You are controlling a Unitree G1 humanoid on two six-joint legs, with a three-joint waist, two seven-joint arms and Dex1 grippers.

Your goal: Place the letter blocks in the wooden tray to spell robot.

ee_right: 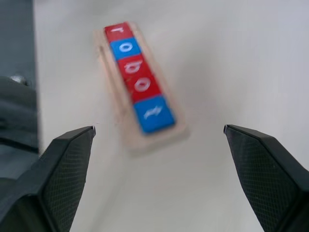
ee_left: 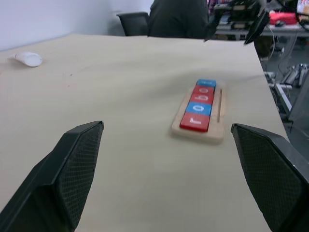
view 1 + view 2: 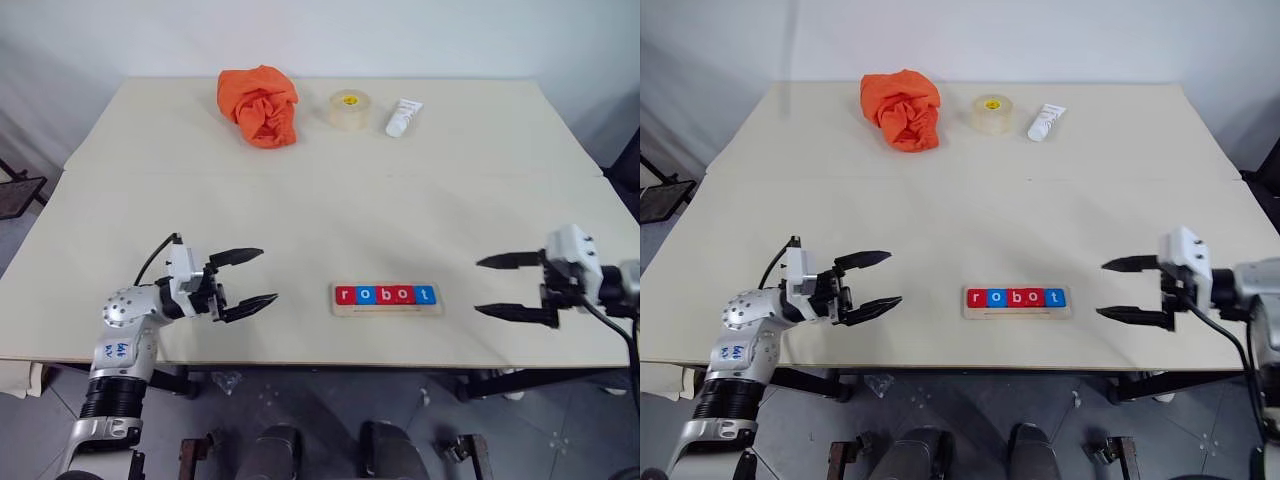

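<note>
Long shallow light-wood tray (image 3: 386, 310), near table edge, centre: holds five red and blue square letter blocks (image 3: 386, 294) spelling "robot". Left gripper (image 3: 253, 279) and right gripper (image 3: 494, 286), one each side, well apart from tray: fingers spread wide, empty.

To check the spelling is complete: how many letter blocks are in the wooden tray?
5, side by side in the wooden tray: red r, blue o, red b, red o, blue t. None seems hidden.
</note>
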